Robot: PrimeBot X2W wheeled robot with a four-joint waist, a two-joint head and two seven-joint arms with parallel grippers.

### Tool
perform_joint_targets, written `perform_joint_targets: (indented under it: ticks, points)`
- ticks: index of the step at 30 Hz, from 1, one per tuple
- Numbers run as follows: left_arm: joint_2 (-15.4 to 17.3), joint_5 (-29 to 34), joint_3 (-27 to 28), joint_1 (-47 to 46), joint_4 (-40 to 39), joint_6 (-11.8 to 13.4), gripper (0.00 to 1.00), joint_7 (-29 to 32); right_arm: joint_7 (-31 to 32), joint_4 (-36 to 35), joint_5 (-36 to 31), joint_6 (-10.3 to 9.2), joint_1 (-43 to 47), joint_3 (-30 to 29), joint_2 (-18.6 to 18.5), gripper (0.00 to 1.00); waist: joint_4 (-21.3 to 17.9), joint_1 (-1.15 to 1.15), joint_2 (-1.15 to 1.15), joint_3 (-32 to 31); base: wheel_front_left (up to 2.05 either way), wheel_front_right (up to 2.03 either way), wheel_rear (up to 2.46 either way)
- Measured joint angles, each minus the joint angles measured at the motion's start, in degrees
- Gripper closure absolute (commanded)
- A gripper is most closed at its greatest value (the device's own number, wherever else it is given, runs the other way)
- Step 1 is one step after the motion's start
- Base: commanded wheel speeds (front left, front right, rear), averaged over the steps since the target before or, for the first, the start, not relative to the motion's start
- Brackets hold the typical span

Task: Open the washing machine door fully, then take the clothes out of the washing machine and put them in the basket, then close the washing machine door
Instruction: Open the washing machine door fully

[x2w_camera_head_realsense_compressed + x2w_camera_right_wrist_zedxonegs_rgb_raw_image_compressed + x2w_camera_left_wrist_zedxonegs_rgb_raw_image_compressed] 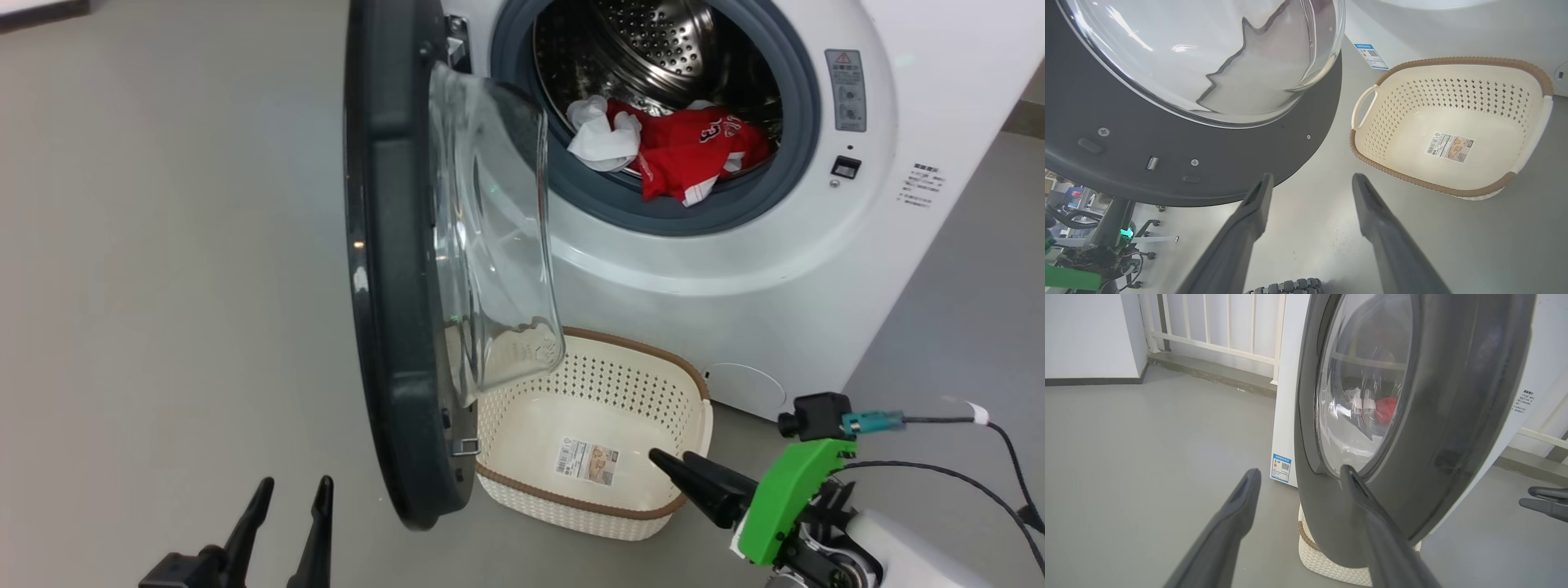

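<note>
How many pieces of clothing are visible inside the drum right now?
2: a white cloth at the left of the drum mouth, and a red garment beside it on the right, lapping onto the grey seal. The red heap may hide more pieces.

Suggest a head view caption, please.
Black-rimmed glass door open; red and white clothes in steel drum; cream plastic basket below.

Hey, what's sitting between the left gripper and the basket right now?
The open washing machine door, edge-on, stands between the left gripper and the basket, as the head view shows.
</note>
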Motion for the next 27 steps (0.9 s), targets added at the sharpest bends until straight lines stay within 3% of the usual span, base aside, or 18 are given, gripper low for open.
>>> perform_joint_targets:
  ticks: [13, 19, 27]
  points:
    - [-0.1, 0.0, 1.6, 0.0, 0.0, 0.0, 0.00, 0.0, -16.9, 0.7, -4.5, 0.00, 0.9, 3.4, -3.3, 0.00, -3.2, 0.00, 0.00, 0.4, 0.00, 0.00, 0.00]
    - [-0.1, 0.0, 2.4, 0.1, 0.0, 0.0, 0.00, 0.0, -20.1, 2.2, -10.2, 0.00, 0.9, 4.2, -3.4, 0.00, -4.0, 0.00, 0.00, 0.0, 0.00, 0.00, 0.00]
    - [-0.2, 0.0, 2.9, 1.0, -0.1, 0.0, 0.00, 0.0, -20.4, 0.5, -26.0, 0.01, 5.8, -10.3, -1.8, 0.00, -4.2, 0.00, 0.00, -0.1, 0.00, 0.00, 0.00]
